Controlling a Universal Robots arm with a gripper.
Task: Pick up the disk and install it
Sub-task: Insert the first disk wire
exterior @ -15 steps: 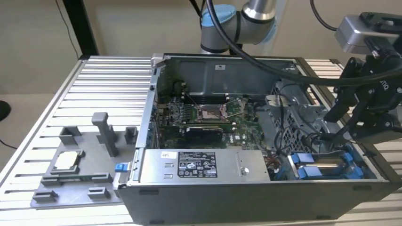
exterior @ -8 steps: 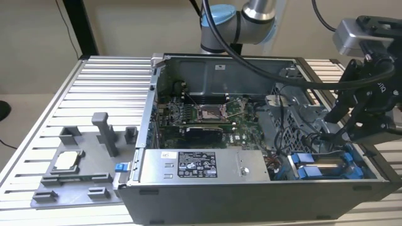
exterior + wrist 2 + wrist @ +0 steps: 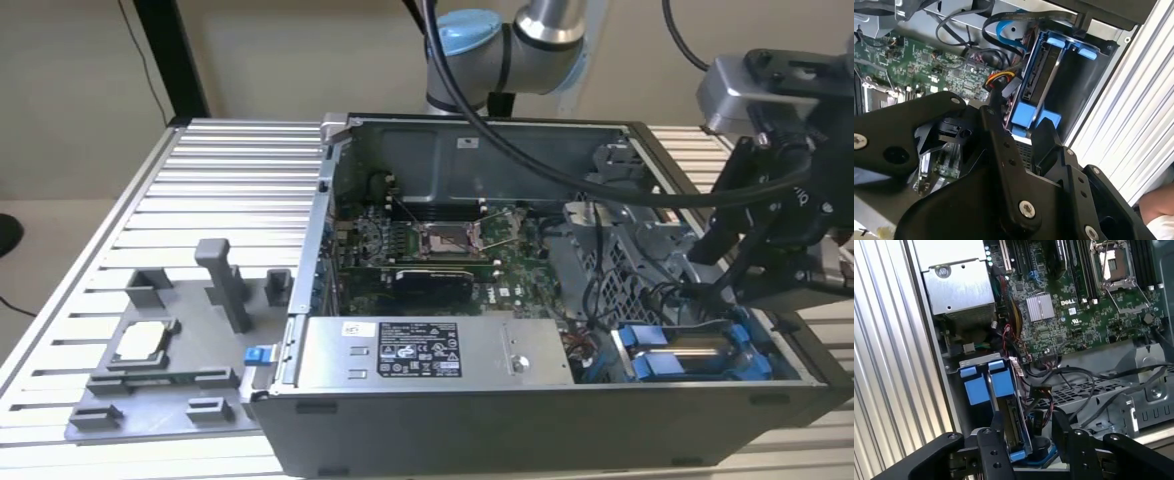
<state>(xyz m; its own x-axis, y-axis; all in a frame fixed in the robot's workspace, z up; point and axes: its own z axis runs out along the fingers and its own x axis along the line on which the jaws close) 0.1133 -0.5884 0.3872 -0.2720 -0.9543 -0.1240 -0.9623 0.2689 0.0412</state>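
The disk (image 3: 694, 357), silver-grey metal in a bright blue bracket, sits in the drive bay at the corner of the open computer case (image 3: 534, 420), on the exterior view's right. My gripper (image 3: 714, 295) hangs just above it, open. In both wrist views the black fingers stand on either side of the disk's near end. In the first wrist view one finger (image 3: 998, 432) lies close along the disk (image 3: 989, 387), while the other finger (image 3: 1060, 427) is a gap away among cables. The second wrist view has the blue bracket (image 3: 1026, 112) between the fingertips of the gripper (image 3: 1019, 125).
A large silver box with a white label (image 3: 414, 350) fills the case's front beside the bay. The motherboard with its processor socket (image 3: 447, 238) lies behind. Loose cables (image 3: 1074, 380) run next to the disk. A grey fixture with a small square chip (image 3: 144, 340) sits on the slatted table.
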